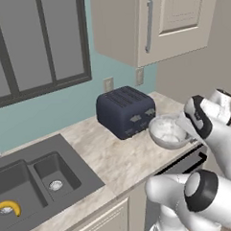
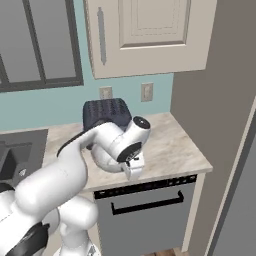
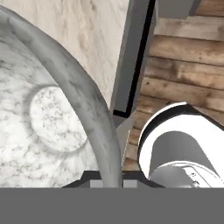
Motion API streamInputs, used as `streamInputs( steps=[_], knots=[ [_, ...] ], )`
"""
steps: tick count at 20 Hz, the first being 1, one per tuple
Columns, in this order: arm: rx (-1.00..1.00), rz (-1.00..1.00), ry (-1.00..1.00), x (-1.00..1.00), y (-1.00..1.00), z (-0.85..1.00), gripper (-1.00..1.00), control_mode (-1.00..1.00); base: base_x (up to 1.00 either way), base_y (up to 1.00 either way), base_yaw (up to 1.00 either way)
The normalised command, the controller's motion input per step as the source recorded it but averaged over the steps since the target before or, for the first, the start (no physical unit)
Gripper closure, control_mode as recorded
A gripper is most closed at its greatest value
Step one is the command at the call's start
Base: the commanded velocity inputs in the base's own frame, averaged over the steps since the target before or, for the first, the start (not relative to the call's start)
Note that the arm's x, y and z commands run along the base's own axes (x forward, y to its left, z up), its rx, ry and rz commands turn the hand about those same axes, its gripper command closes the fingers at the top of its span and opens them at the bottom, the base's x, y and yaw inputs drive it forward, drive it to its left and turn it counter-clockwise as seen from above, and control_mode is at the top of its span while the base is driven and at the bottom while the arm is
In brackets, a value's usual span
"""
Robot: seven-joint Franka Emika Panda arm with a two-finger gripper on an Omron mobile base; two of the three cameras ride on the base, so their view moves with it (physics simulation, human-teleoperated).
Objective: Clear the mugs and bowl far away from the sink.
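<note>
The bowl (image 1: 167,132), whitish-grey with a speckled inside, sits on the counter just right of the toaster, near the front edge. My gripper (image 1: 187,129) reaches down to its right rim. In the hand view the thick grey rim of the bowl (image 3: 83,100) runs straight down between the fingertips of my gripper (image 3: 111,177), which is shut on it. From the right base view my arm covers most of the bowl (image 2: 106,162), and the gripper (image 2: 131,171) sits at its near edge. The sink (image 1: 44,178) lies far to the left. The mugs are out of view.
A dark blue toaster (image 1: 126,110) stands against the wall just behind the bowl. A yellow banana (image 1: 8,208) lies in the sink's left basin. A dishwasher front (image 2: 145,205) is below the counter edge. A tall brown panel (image 2: 220,100) ends the counter at the right.
</note>
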Motion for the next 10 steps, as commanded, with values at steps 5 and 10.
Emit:
streamInputs(
  steps=[5,10],
  knots=[
    [0.1,-0.65,0.2,-0.28,-0.52,0.95,1.0,-1.0,0.0,0.0,0.0],
    [0.11,-0.67,0.23,-0.31,-0.16,0.8,1.0,-1.0,0.0,0.0,0.0]
  ],
)
